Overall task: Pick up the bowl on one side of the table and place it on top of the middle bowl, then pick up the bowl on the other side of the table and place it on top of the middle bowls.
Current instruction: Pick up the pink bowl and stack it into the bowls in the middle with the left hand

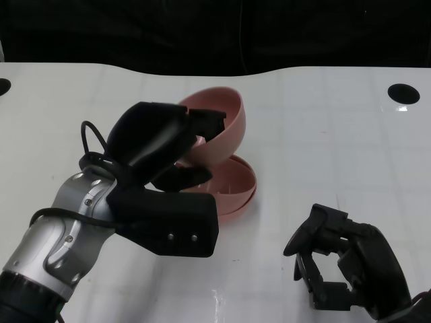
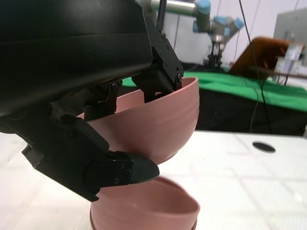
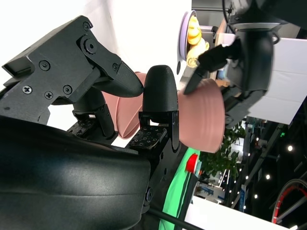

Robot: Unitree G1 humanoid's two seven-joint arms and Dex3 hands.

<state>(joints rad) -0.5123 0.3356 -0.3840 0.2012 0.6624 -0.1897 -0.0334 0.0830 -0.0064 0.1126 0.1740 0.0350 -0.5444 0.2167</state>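
**Inspector:** Report the left hand.

**Robot:** My left hand (image 1: 158, 145) holds a pink bowl (image 1: 219, 128) by its rim: some fingers (image 2: 160, 79) hook over the edge into the hollow, another presses the outer wall from beneath. The bowl is raised off the white table (image 1: 337, 134).

**Inspector:** Its orientation?

**Robot:** Tilted. In the head view the mouth faces back toward my fingers and partly upward, the rounded bottom away from them. A round bowl has no long axis I can name; the line from mouth to base leans well off upright.

**Inspector:** Where does it sit relative to the other bowl?

**Robot:** Directly past and below my fingertips stands the lower bowl (image 1: 232, 188), mouth up, on the table. The left wrist view shows the held bowl above it with a gap between the two. That same view suggests a second rim right under the lower bowl (image 2: 148, 206), so it may be two nested; I cannot tell for certain.

**Inspector:** Contents?

**Robot:** The held bowl contains only my fingertips. What shows of the lower bowl's hollow is bare pink.

**Inspector:** The right hand?

**Robot:** My right hand (image 1: 337, 266) is low near the table edge, well apart from the bowls, fingers curled inward and narrow, gripping nothing
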